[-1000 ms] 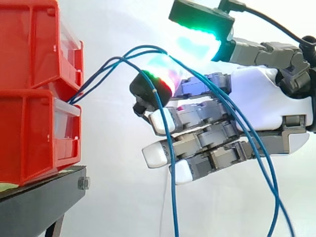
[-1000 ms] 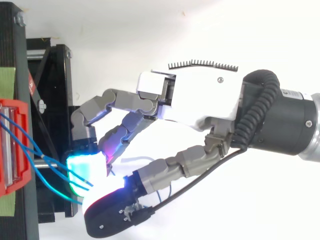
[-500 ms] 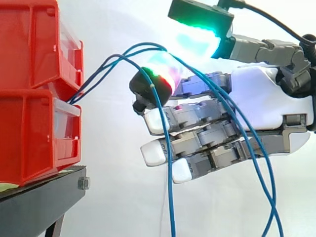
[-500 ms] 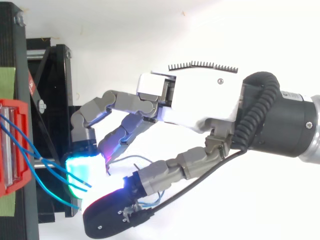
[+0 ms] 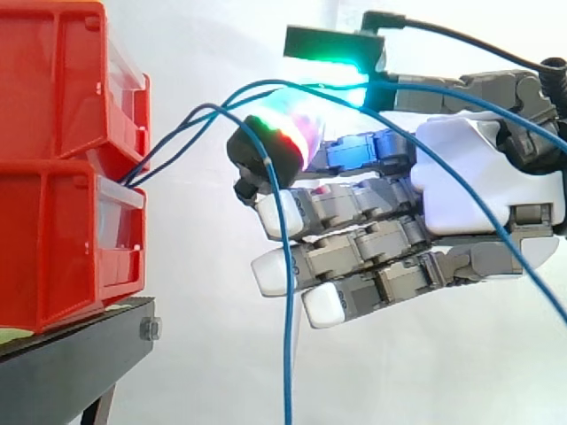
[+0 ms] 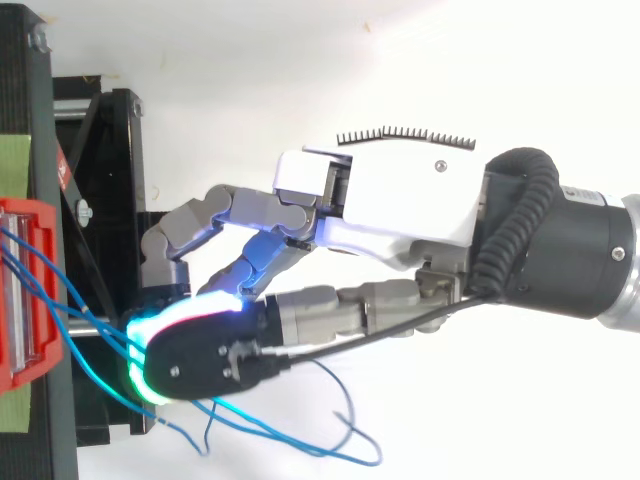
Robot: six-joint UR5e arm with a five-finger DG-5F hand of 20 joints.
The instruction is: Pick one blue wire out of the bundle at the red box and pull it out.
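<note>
Hand (image 5: 478,177): reaches in from the right, level with the seam between the two bins, palm white, fingers pointing at the bins.
Grip: narrow pinch. The green-glowing thumb pad (image 5: 332,53) sits close over the uppermost finger pad (image 5: 283,137), which glows red, green and white. From above, the black back of the thumb covers that pad.
Held: one blue wire (image 5: 266,83) arches up from the bins, passes between the thumb pad and the finger pad, and runs on to the right across the palm.
Other fingers (image 5: 275,270): nearly straight, stacked one below another under the pinch, white-tipped, closed on nothing. One blue strand hangs down in front of them.
Bundle (image 5: 164,146): thin blue wires leave the gap between the upper and lower bin and rise together toward the hand. They fan apart at the pinch. One drops straight down past the finger pad, others slope away to the right.
Loose length: from above, a slack blue loop (image 6: 330,455) lies below the thumb.
Red bins (image 5: 62,239): two, stacked, on the top of the black stand (image 5: 80,350), fronts near its right edge in the side view. They stand apart from the fingertips.
Backdrop: white curtain (image 5: 204,354).
</note>
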